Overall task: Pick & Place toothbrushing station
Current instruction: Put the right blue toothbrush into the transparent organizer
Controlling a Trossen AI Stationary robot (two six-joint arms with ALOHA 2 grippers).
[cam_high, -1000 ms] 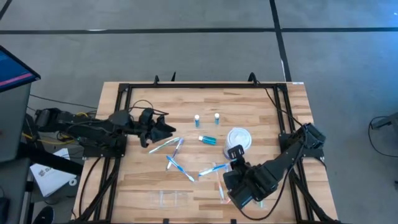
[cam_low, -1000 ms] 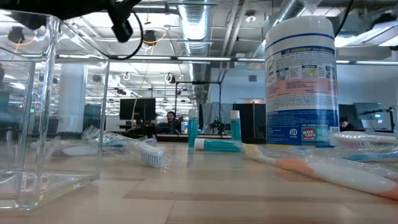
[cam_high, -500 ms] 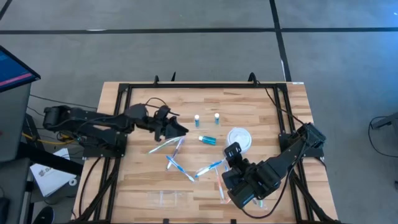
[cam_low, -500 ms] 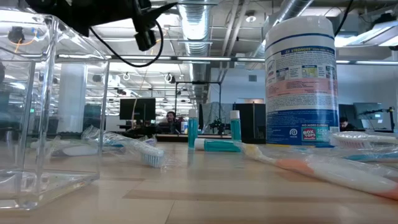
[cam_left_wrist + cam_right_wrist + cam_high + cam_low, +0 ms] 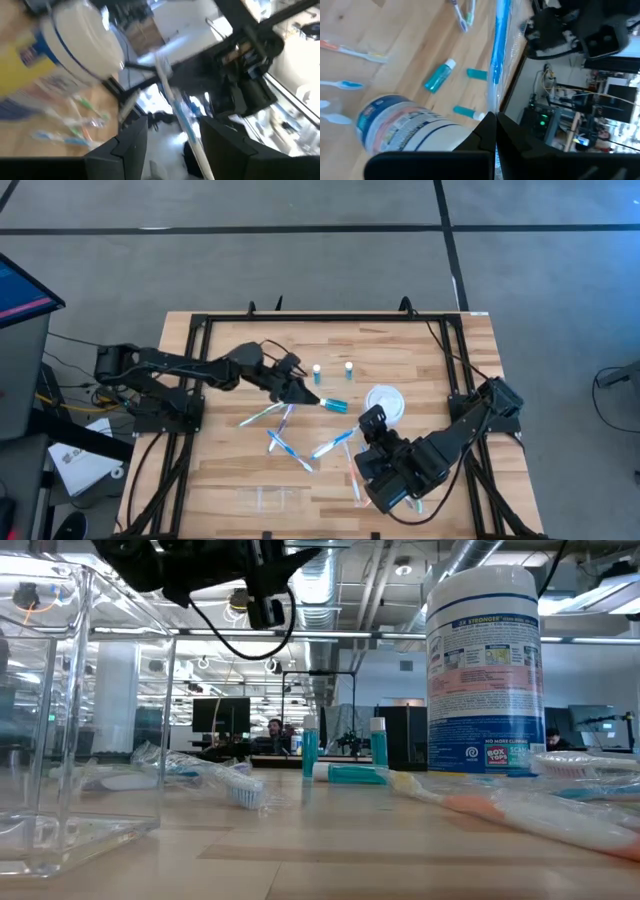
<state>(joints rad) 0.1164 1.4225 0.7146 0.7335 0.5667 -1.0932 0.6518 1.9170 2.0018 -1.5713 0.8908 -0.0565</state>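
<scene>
so the left gripper [image 5: 305,394] has swung over, fingers apart, beside the lying small blue white-capped bottle [image 5: 334,405], probably grabbing the right gripper's toothbrush next, while the right gripper [image 5: 352,438] stays clenched on a bagged blue toothbrush [image 5: 498,45] below that bottle

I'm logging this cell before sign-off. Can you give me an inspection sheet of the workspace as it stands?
Surface: wooden table inside a black frame, bare in places.
Job's things: toothbrushes scattered mid-table; two blue bottles upright, a third lying flat; one toothbrush in a clear wrapper held up by the right gripper.
Clutter: white wipes canister; clear plastic box at the near edge.
Grippers: left gripper open, above the table beside the lying bottle; right gripper shut on the wrapped toothbrush.
Cables: black cable looped on the left arm; more beside the table's left.
Surroundings: grey floor; monitor at left; people far behind in the low view.
</scene>
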